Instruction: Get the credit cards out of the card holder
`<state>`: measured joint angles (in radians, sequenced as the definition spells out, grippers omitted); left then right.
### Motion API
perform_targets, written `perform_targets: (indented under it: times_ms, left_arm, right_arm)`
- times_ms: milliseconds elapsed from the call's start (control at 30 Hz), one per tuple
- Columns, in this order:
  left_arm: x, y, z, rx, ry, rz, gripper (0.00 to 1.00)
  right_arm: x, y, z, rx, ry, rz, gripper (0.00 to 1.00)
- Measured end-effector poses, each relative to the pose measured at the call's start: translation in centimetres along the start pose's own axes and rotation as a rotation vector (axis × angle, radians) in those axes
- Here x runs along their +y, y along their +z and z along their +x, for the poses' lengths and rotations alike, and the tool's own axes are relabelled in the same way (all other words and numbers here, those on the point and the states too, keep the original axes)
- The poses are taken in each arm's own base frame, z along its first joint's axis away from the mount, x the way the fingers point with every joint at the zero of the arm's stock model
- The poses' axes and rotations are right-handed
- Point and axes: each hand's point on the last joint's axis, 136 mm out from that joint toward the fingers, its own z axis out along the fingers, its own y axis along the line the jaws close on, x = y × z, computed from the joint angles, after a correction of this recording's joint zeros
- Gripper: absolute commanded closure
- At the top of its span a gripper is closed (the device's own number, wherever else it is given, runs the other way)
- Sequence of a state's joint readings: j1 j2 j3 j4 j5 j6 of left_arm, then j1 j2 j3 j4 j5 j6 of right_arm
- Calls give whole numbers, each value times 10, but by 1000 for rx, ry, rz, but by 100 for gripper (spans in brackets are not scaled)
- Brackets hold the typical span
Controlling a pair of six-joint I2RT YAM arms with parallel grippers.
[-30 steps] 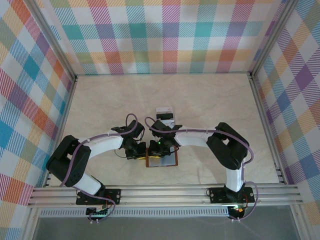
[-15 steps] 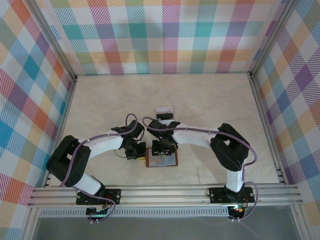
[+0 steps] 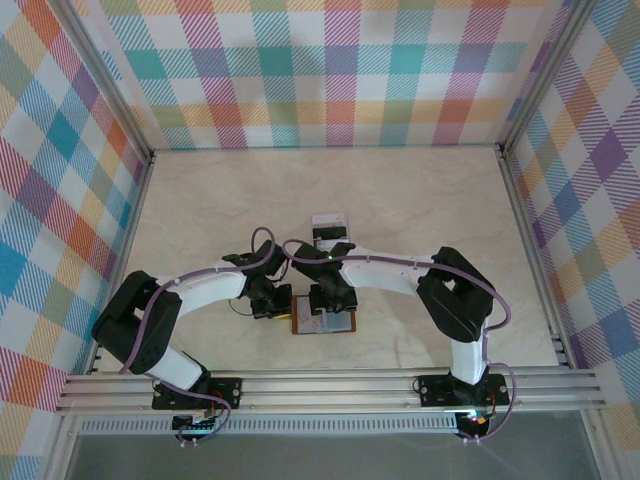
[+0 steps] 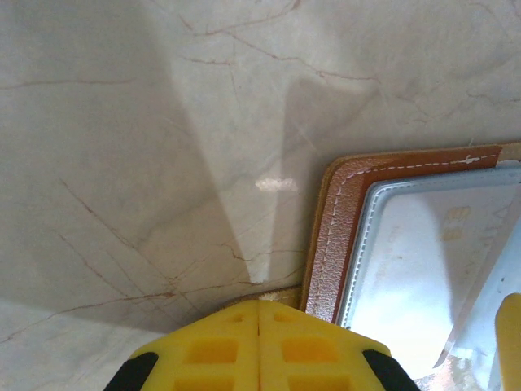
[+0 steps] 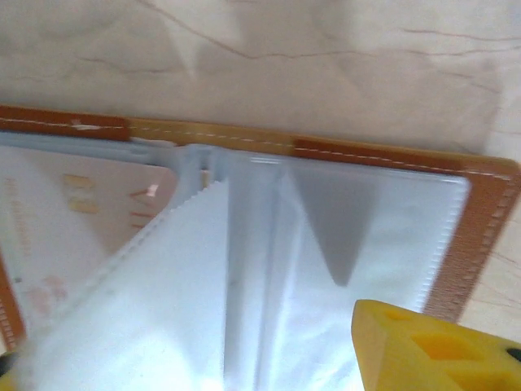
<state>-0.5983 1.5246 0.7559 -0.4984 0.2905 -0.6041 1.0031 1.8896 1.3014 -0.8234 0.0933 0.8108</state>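
Marble-veined tabletop (image 3: 420, 200) is enclosed by plaid walls (image 3: 330, 70) and fronted by an aluminium rail (image 3: 330, 388). The card holder (image 3: 325, 324) is laid open near that rail, with a credit card (image 5: 73, 204) seen under its clear sleeve (image 5: 366, 220). A loose card (image 3: 328, 220) lies just beyond. The left gripper (image 4: 259, 346) is pressed closed at the holder's corner, and the right gripper (image 5: 220, 358) is spread wide over the sleeves.

Your bench (image 3: 420, 200) is a cream surface with thin brown marble veins. Near its front edge, at the middle, a tan-brown card holder (image 3: 335, 324) lies open and flat on it, pale inside facing up. Farther back, a white card (image 3: 328, 219) with a dark stripe lies apart from it.
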Motion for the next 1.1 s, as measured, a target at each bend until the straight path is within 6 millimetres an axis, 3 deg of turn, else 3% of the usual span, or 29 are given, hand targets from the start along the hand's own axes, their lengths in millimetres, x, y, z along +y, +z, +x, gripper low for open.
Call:
perform_targets:
  times_ms: [367,533,700,867,967,1100]
  left_arm:
    - [1,-1,2,6,-2,-4,92]
    - [1,-5,5,15,-6,-7,92]
    - [-13,-17,-1,-12,7,25,92]
    - [-32,-23,-4,-28,23,67,95]
    - [-38,-21,0,-12,20,88,96]
    - [-45,-11,2,13,14,102,96]
  right_arm:
    - [-37,9,12,13,13,111,38]
    - [-37,3,11,-1,14,95,39]
    - [-27,-17,8,-42,20,3,43]
    - [-5,-36,1,-77,56,-187,61]
    - [7,-33,0,-56,81,-292,75]
    - [17,-26,0,-16,100,-388,79]
